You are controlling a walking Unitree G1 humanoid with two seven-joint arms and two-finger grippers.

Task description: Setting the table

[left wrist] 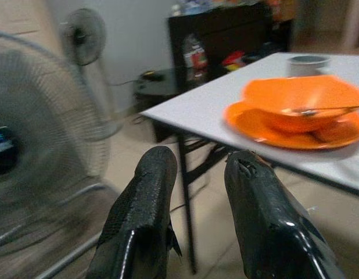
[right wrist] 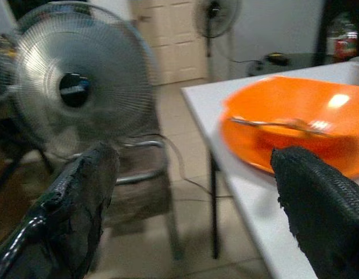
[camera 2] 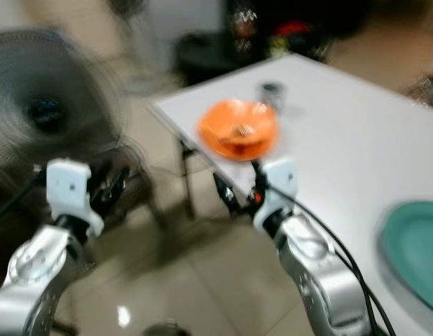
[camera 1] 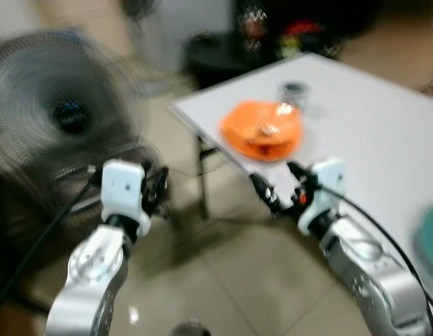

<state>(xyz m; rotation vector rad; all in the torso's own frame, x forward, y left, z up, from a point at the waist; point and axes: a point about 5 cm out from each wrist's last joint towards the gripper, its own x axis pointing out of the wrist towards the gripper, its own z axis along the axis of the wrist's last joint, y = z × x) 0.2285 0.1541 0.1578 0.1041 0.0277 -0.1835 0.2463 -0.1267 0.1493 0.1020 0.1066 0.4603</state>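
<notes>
The orange bowl sits on a matching orange plate at the near corner of the white worktop, just ahead of my right gripper, whose fingers are spread wide and hold nothing; seen from the right wrist, the bowl lies between and beyond the two black fingers. A thin metal utensil, a spoon or fork as far as I can tell, lies in the bowl, and whether anything else is inside is too blurred to say. A small dark cup stands on the worktop just past the bowl, its contents hidden, and a teal plate rests well off to my right, seemingly bare. My left gripper hovers off the worktop's edge, over the floor, fingers parted a little and empty, with a large standing fan just beyond it. I judge the step in hand to be a turn away from the bowl and plate, with the task still early. To do it well I should leave the bowl and plate where they stand, finish the turn, and let the view steady before I reach for the next piece.
</notes>
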